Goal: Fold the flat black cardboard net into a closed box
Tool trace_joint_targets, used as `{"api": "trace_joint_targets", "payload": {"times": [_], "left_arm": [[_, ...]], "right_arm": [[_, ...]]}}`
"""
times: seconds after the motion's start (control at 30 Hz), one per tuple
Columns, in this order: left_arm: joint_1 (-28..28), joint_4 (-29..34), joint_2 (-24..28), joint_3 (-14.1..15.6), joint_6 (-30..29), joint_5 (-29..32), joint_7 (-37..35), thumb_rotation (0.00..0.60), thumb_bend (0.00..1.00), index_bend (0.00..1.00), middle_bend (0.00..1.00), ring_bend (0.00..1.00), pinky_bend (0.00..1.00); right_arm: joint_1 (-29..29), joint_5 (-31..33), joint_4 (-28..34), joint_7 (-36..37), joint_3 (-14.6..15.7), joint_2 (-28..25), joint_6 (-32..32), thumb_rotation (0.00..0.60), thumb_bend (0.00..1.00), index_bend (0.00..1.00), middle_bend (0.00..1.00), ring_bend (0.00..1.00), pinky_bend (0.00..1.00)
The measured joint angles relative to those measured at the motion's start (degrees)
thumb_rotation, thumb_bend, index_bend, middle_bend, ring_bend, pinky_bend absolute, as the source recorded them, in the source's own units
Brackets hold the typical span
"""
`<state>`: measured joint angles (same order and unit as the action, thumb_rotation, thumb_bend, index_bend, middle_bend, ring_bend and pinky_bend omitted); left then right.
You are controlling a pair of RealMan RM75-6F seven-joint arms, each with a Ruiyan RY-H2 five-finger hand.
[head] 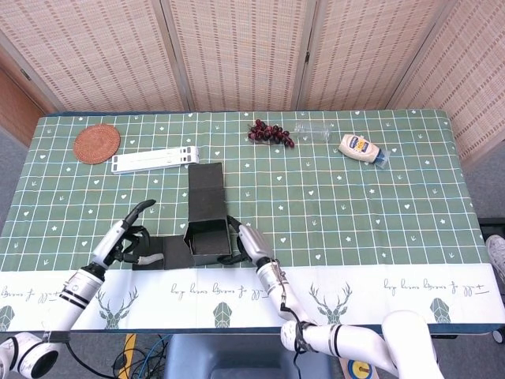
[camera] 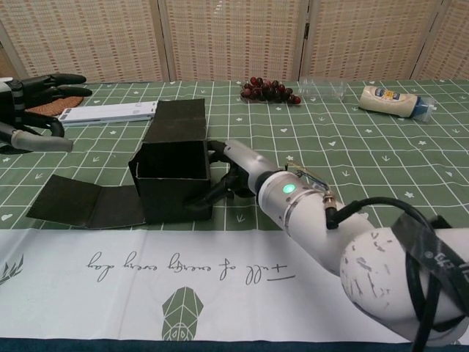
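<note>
Bracing the box [camera: 174, 180] with my right hand [camera: 229, 172] — fingers closed on its side wall, gripping it. My left hand [head: 126, 237] hovers open, empty; next I should lift the flat flap [camera: 80, 204] slowly — keeping the wall square.

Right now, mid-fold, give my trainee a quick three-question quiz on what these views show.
1. True or false: the right hand touches the black box.
2. Which item lies nearest the grapes? A) woven coaster B) clear bottle C) white stand
3. Fill in: the left hand holds ____.

Key: 1 true, it presses the box's right wall. 2 B. 3 nothing; its fingers are apart above the flat flap.
</note>
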<state>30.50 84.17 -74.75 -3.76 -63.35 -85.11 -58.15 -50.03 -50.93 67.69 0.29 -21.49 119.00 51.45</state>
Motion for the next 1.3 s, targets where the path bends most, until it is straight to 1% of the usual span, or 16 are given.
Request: {"api": "trace_joint_targets", "payload": {"times": [0.13, 0.33, 0.47, 0.6, 0.7, 0.83, 0.9, 1.0, 1.17, 1.3], "left_arm": [[-0.95, 0.08, 0.62, -0.36, -1.38, 0.48, 1.65, 0.6, 0.13, 0.08, 0.07, 0.59, 0.95], [-2.61, -0.36, 0.5, -1.61, -4.78, 1.68, 5.43, 0.6, 0.13, 0.08, 0.07, 0.59, 0.95], [-3.84, -1.22, -0.17, -2.72, -7.89, 2.44, 9.14, 0.6, 0.13, 0.07, 0.07, 0.58, 0.95], [-5.38, -2.54, -1.9, -4.36, -11.01, 4.54, 13.23, 0.6, 0.13, 0.04, 0.06, 0.58, 0.95], [-6.17, -3.58, -3.33, -5.24, -11.17, 6.83, 14.71, 0.6, 0.13, 0.0, 0.03, 0.58, 0.95], [-6.71, -4.99, -5.31, -6.18, -10.5, 8.88, 15.56, 0.6, 0.13, 0.0, 0.01, 0.58, 0.95], [-6.74, -5.37, -6.41, -6.82, -10.06, 9.72, 15.75, 0.6, 0.13, 0.0, 0.0, 0.58, 0.95], [-6.59, -5.06, -7.96, -7.74, -9.7, 10.32, 15.73, 0.6, 0.13, 0.0, 0.0, 0.58, 0.95], [-5.5, -3.65, -10.77, -8.95, -10.26, 9.09, 16.61, 0.6, 0.13, 0.0, 0.0, 0.58, 0.95], [-4.52, -1.17, -12.47, -9.96, -11.64, 7.18, 17.48, 0.6, 0.13, 0.0, 0.0, 0.58, 0.95]], "right_arm": [[1.63, -0.78, 1.85, 2.49, -0.62, -1.41, 0.5, 0.6, 0.38, 0.35, 0.45, 0.85, 1.0], [6.06, -2.23, 9.2, 9.04, -1.95, -6.51, 1.11, 0.6, 0.39, 0.36, 0.46, 0.85, 1.0], [9.37, -3.43, 14.44, 16.53, -3.34, -10.25, 0.85, 0.6, 0.39, 0.37, 0.47, 0.85, 1.0], [12.39, -4.9, 18.68, 24.74, -4.65, -13.49, -0.08, 0.6, 0.39, 0.38, 0.48, 0.85, 1.0], [14.52, -6.43, 21.55, 31.28, -5.57, -15.57, -1.01, 0.6, 0.39, 0.38, 0.49, 0.85, 1.0], [17.09, -10.31, 24.43, 39.21, -6.24, -17.68, -1.5, 0.6, 0.39, 0.38, 0.5, 0.85, 1.0], [18.22, -13.06, 25.46, 42.52, -6.22, -18.46, -1.41, 0.6, 0.39, 0.38, 0.5, 0.85, 1.0], [19.12, -16.1, 26.26, 45.36, -5.51, -19.07, -1.18, 0.6, 0.39, 0.38, 0.5, 0.85, 1.0], [18.85, -18.38, 25.28, 45.63, -3.36, -17.71, -0.09, 0.6, 0.39, 0.38, 0.5, 0.85, 1.0], [18.17, -19.32, 23.81, 44.67, -1.92, -16.04, 0.94, 0.6, 0.39, 0.38, 0.5, 0.85, 1.0]]}}
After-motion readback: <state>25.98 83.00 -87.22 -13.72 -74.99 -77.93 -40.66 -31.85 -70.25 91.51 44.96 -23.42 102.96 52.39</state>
